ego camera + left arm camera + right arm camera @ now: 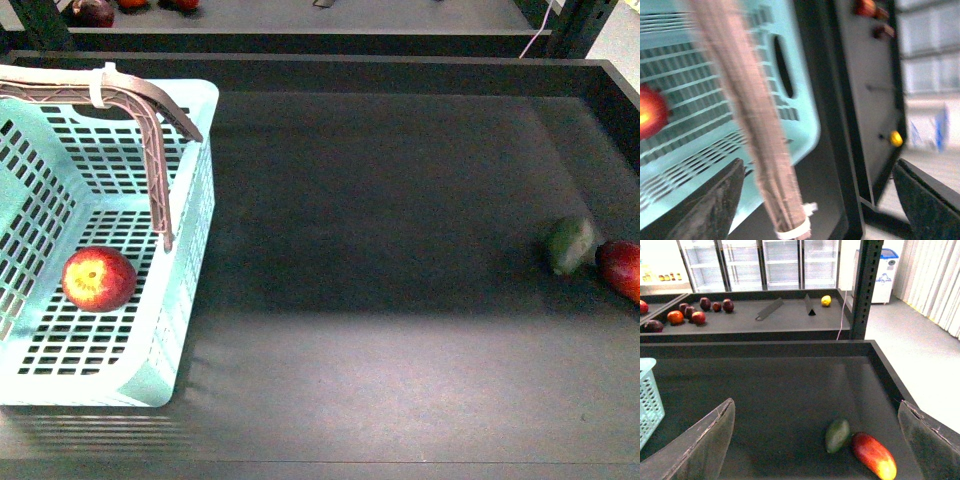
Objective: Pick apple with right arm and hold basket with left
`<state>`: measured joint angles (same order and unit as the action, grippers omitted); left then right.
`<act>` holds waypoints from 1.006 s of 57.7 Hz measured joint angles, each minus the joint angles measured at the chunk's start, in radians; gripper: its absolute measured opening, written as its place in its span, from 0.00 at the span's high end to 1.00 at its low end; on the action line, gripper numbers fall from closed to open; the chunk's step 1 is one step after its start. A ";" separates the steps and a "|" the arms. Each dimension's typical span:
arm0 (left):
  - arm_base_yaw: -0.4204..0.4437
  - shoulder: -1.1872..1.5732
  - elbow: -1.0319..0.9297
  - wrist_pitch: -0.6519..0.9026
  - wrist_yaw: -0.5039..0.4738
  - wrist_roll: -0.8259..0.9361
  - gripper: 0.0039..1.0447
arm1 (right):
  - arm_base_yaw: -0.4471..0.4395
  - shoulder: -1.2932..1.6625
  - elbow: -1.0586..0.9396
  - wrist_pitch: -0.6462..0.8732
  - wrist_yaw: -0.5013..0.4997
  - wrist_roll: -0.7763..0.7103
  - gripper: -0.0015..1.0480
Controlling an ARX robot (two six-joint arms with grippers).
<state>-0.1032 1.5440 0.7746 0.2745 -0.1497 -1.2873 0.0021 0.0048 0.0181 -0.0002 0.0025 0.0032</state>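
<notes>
Front view: the round red apple with a yellow-orange blush (99, 279) lies on the slotted floor of the pale mint-green plastic basket (190, 230), toward the robot's left. The brown ribbed swing handle (150, 130) stands raised over the rim. Neither arm appears. Well apart on the dark shelf (380, 300), a dull green oval fruit (571, 244) touches a darker red fruit (622, 268) at the far right edge.

Left wrist view (blurred): the left gripper (815, 200) has its jaws spread wide. The handle (755, 125) runs between the fingers, but neither visibly presses on it. The basket wall (795, 70) and a glow of the apple (650, 111) show behind. Risk: an unsecured handle may swing or slip, tipping the basket.

Right wrist view: the right gripper (815, 440) is wide open and empty, above the green fruit (838, 434) and the red fruit (874, 455). Risk: closing here would seize the wrong fruit.
</notes>
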 joint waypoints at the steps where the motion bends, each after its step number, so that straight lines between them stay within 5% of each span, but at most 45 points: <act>1: 0.005 0.001 -0.044 0.113 0.029 0.093 0.19 | 0.000 0.000 0.000 0.000 0.000 0.000 0.08; 4: 0.011 -0.002 -0.177 0.404 0.060 0.371 0.29 | 0.000 0.000 0.000 0.000 0.000 0.000 0.08; 10: 0.021 -0.059 -0.318 0.690 0.077 0.849 0.46 | 0.000 0.000 0.000 0.000 0.000 0.000 0.08; 17: 0.041 -0.182 -0.428 0.748 0.088 1.167 0.72 | 0.000 0.000 0.000 0.000 0.000 0.000 0.08; 24: 0.090 -0.280 -0.533 0.736 0.147 1.249 0.97 | 0.000 0.000 0.000 0.000 0.000 0.000 0.08; 37: 0.101 -0.429 -0.677 0.727 0.150 1.271 0.97 | 0.000 0.000 0.000 0.000 0.000 0.000 0.08; 58: 0.101 -0.728 -0.746 0.501 0.150 1.274 0.97 | 0.000 0.000 0.000 0.000 0.000 0.000 0.08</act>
<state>-0.0021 0.8162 0.0288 0.7753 0.0002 -0.0135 0.0021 0.0048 0.0181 -0.0002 0.0021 0.0036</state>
